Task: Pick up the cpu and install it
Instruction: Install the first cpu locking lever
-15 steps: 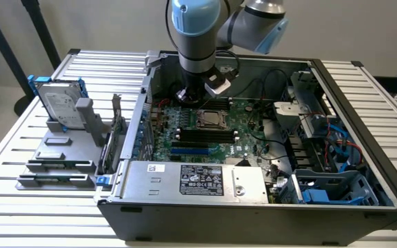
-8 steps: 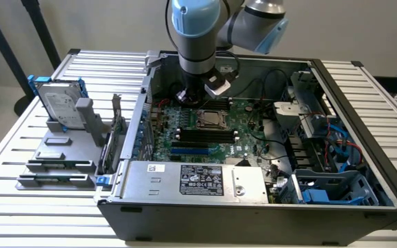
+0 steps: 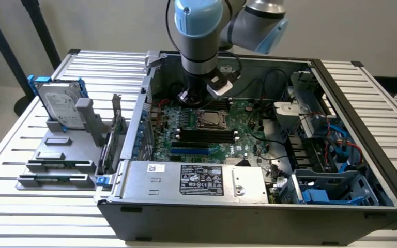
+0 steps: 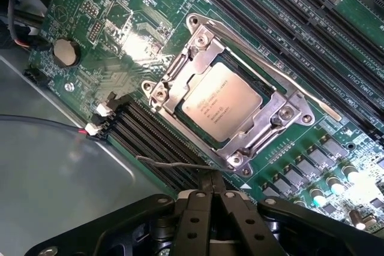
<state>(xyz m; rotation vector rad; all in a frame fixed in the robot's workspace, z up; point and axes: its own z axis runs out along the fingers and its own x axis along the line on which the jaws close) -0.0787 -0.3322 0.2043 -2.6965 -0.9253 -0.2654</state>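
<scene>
Gripper (image 4: pixel 210 179) fingers drawn together at the tips, narrow, nothing between them. In the exterior view the gripper (image 3: pixel 194 98) hangs inside the open case (image 3: pixel 254 209), above the motherboard (image 3: pixel 178 126), pointing down.

cpu (image 4: pixel 222 103) is not in the gripper. It sits flat in its socket, silver top plate up, print visible. It lies just ahead of the fingertips, apart from them. In the exterior view the cpu (image 3: pixel 210 118) is below the gripper and slightly toward the exterior view's right.

Metal socket frame (image 4: pixel 282 113) rings the cpu, with screws at the corners. Long lever (image 4: pixel 264 64) lies along the frame's far side from the gripper. The socket's second lever runs just beside the fingertips; cannot tell if it touches them.

RAM slots (image 4: pixel 150 139) are near the fingertips, between them and the frame's edge. Coin battery (image 4: pixel 66 52) is on the board well off from the gripper.

Outside the case, far from the gripper toward the exterior view's left: hard drive (image 3: pixel 57 103) upright in a blue bracket, and grey tray blocks (image 3: pixel 57 166) on the table (image 3: pixel 12 212). Power supply (image 3: pixel 192 179) is in the case on the near side of the gripper.
</scene>
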